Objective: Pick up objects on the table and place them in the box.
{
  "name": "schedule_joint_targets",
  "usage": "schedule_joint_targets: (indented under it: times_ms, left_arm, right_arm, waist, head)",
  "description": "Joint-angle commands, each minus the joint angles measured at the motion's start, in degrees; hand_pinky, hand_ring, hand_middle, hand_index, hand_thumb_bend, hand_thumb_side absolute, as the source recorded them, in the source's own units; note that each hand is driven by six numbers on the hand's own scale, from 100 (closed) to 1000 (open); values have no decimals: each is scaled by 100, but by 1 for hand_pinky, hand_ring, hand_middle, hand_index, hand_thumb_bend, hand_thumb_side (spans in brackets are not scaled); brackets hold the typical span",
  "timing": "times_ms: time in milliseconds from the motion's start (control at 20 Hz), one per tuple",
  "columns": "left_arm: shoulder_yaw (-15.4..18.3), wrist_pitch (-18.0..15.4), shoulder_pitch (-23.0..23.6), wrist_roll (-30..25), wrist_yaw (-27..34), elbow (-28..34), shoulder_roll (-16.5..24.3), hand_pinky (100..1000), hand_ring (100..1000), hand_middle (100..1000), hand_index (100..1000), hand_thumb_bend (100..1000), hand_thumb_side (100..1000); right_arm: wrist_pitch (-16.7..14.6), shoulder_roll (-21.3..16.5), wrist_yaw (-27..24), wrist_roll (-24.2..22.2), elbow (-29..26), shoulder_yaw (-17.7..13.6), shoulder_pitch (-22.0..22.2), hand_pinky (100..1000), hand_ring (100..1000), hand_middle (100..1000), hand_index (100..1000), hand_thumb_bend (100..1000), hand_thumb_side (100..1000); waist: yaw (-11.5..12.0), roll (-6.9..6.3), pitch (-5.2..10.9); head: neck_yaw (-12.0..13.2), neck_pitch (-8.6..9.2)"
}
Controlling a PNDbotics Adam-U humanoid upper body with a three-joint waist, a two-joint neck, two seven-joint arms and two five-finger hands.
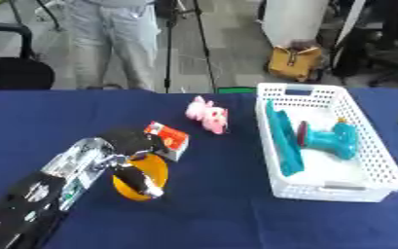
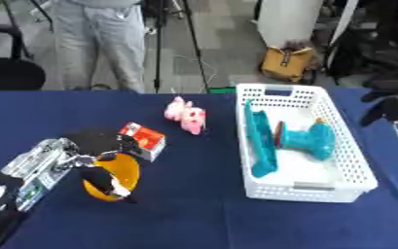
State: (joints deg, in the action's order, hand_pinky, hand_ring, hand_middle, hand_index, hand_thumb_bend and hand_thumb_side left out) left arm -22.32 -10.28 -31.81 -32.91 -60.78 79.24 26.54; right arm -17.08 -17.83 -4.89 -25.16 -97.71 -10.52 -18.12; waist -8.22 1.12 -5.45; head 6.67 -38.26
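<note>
My left hand [image 1: 127, 140] sits at the table's left, fingers curled round the rim of an orange bowl [image 1: 153, 171], which stands tilted on its edge. A red and white small box [image 1: 171, 139] lies right beside that hand, touching or nearly touching it. A pink plush toy [image 1: 208, 115] lies farther back, in the middle. The white perforated box [image 1: 321, 188] stands at the right and holds a long teal piece [image 1: 283, 141] and a teal drill-shaped toy [image 1: 331, 141] with a red disc. My right hand [image 2: 389, 113] shows at the right edge, beyond the box's far right corner.
A dark blue cloth [image 1: 219, 214] covers the table. Beyond the far edge, on the floor, are a yellow bag [image 1: 294, 61], a tripod [image 1: 170, 48] and a black chair [image 1: 14, 73] at the left.
</note>
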Motion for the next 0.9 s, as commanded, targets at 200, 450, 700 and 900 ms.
schedule_joint_targets:
  times_ms: [200, 450, 700, 900]
  left_arm:
    - [79, -40, -109, -111, -77, -7, 32, 733, 836, 868, 914, 1000, 918]
    - [82, -69, -104, -214, -97, 6, 43, 725, 827, 860, 906, 1000, 923]
    - [83, -74, -103, -258, -96, 8, 39, 716, 818, 855, 905, 1000, 921]
    - [82, -65, -101, -250, -79, 6, 35, 698, 812, 852, 903, 1000, 921]
  right_arm:
    - [-7, -74, -15, -12, -58, -12, -71, 497, 491, 625, 779, 158, 608]
    - [-4, -75, -14, -14, -58, -13, -71, 497, 491, 625, 780, 157, 608]
    - [-2, -72, -14, -15, -59, -12, -72, 497, 491, 625, 780, 157, 608]
    - [-1, -71, -15, -16, -61, -12, -74, 497, 491, 625, 780, 157, 608]
  waist:
    - [-6, -1, 55]
    - [-3, -6, 57]
    - [0, -7, 59]
    - [-1, -7, 57]
  head:
    - [-5, 18]
    - [-7, 16]
    - [-7, 20]
    - [-10, 22]
